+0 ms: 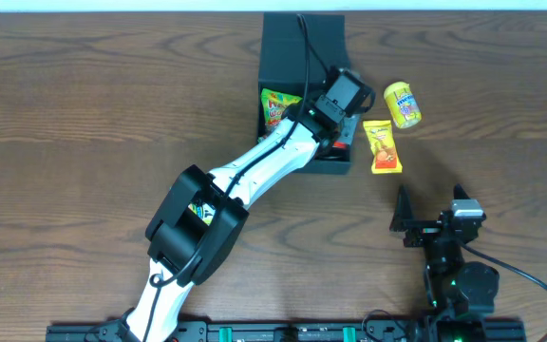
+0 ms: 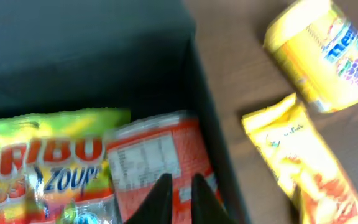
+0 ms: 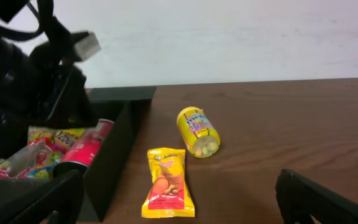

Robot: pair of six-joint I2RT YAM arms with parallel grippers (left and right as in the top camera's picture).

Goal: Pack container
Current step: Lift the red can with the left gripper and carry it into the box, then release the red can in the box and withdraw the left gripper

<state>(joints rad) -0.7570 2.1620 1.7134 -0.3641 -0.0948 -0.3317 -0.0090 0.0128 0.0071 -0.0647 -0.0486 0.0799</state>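
So the container (image 1: 278, 47) sat at the far edge of the desk (image 1: 93, 114), roughly in the middle of it, with its flat lid flipped open toward that far edge. It's a dark, matte, square box. Inside, a green-and-yellow Haribo bag (image 2: 42, 162) lay on the left, and a red can (image 2: 160, 155) lay next to it, against the right wall.

My left gripper (image 2: 178, 183) was down over the open box, right above the red can. The jaws were nearly together with just a thin slot between the tips. Honestly, I couldn't tell from my wrist view whether they were pinching anything or just hovering.

Just outside the container's right wall, a yellow-and-orange snack packet (image 1: 382, 147) lay flat on the desk. A yellow canister (image 1: 402, 103) lay on its side a bit farther toward the far edge. The two were near each other but not touching.

My right gripper (image 1: 432, 214) was well back near the near edge, right of the middle, with its jaws spread wide and nothing between them. It pointed toward the packet and the canister.

The desk itself was dark brown wood grain with a matte finish. Behind the far edge there was only a plain pale wall (image 3: 241, 37). A black rail ran along the near edge where my arms were mounted.
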